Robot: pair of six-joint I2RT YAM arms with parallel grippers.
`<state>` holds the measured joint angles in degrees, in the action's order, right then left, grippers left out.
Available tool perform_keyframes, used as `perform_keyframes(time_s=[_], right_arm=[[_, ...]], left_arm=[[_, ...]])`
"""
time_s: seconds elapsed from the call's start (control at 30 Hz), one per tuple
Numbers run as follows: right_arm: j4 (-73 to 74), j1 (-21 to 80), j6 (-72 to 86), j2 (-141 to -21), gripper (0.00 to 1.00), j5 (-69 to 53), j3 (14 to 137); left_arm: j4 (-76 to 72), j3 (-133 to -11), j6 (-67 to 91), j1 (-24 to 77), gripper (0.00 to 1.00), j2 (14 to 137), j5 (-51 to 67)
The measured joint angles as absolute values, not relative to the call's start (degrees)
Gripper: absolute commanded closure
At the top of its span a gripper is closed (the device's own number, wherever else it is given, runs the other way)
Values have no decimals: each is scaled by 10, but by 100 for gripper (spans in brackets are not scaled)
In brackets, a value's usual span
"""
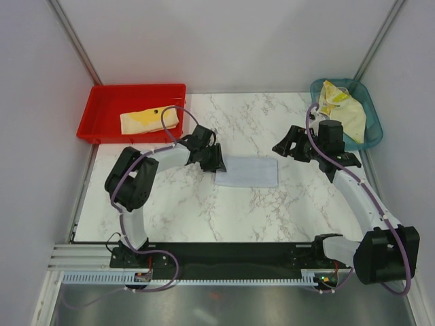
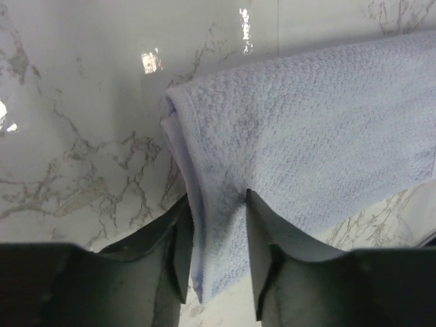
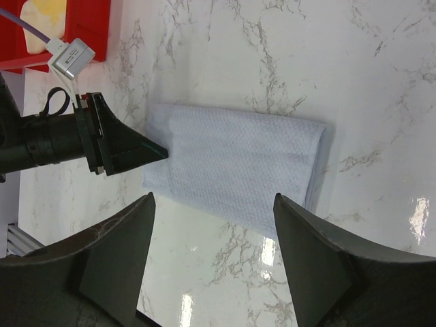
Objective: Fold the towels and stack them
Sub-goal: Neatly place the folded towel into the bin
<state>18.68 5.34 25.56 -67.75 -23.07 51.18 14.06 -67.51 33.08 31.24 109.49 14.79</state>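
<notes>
A folded pale lavender-blue towel (image 1: 248,172) (image 3: 238,163) lies flat on the marble table's middle. My left gripper (image 1: 215,164) (image 2: 216,196) is at the towel's left corner. Its jaws stand apart on either side of that corner (image 2: 218,231), with a gap beside the cloth, and they are closing. My right gripper (image 1: 287,145) (image 3: 214,197) hovers open just right of the towel, with nothing between its fingers. A folded cream-yellow towel (image 1: 146,120) rests in the red tray (image 1: 102,102). A crumpled yellow printed towel (image 1: 343,109) fills the teal basket (image 1: 372,132).
The red tray stands on the table's back left corner, and the teal basket at the back right. Grey walls close the back and sides. The left arm's cable (image 1: 166,122) loops over the tray's near rim.
</notes>
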Motion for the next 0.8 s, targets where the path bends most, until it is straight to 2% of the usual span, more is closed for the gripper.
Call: perform_keyframes(time_s=[0.03,0.07,0.17,0.37,0.8], right_arm=[[187,54,255,-676,21,-231,512],[187,54,254,-675,21,-231,512],[188,53,253,-672,21,-231,512],[190,53,253,-667,21,-232,512],[190,53,253,-651,21,-237,512]], left_arm=[[137,-675,335,312,65,1099,148],[133,-675,338,312,78,1101,149],[132,-675,343,313,98,1107,146],[177,-711,338,314,98,1115,133],[385,-948,229,276,98,1133,-1]])
